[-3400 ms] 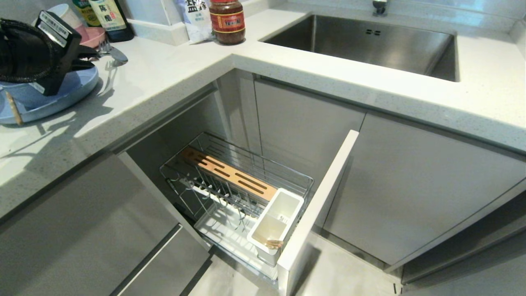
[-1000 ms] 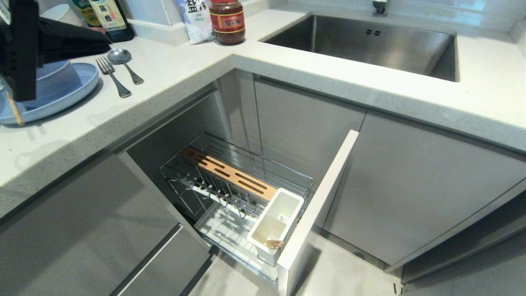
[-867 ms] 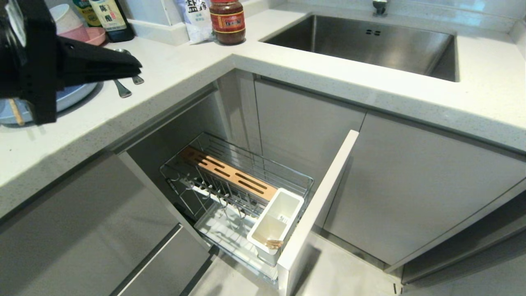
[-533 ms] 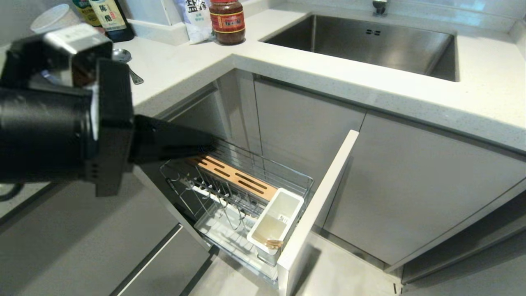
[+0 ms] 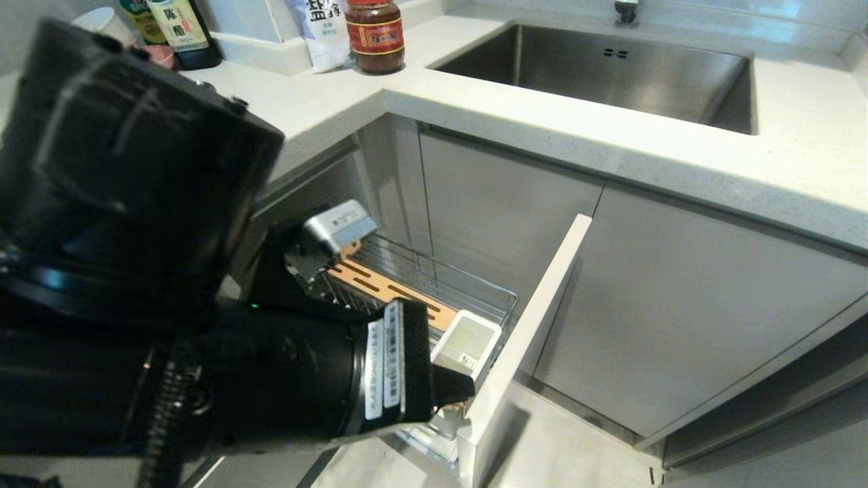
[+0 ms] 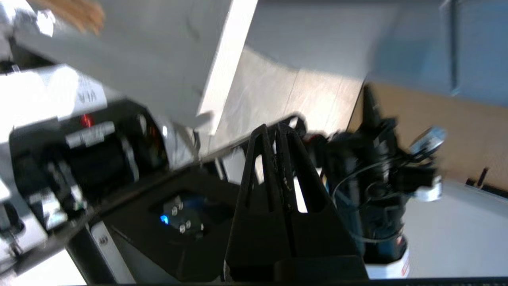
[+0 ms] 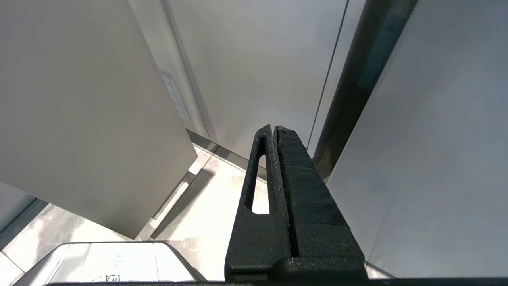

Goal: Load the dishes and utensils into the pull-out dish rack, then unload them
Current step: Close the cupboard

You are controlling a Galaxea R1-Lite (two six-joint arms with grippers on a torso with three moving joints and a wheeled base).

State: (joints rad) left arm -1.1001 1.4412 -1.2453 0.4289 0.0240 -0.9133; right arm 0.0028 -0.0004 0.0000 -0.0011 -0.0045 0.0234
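One chrome wire pull-out dish rack (image 5: 434, 288), slotted wooden strip (image 5: 393, 293).

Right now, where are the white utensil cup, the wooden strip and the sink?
white utensil cup (image 5: 466, 337): head view, on its open top.
wooden strip (image 5: 380, 288): head view, on its slotted top face.
sink (image 5: 610, 74): head view, on its steel floor.

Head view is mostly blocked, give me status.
Left gripper shut, empty, arm low over the dish rack. Right gripper shut, parked by the cabinets. Left arm hides the counter.
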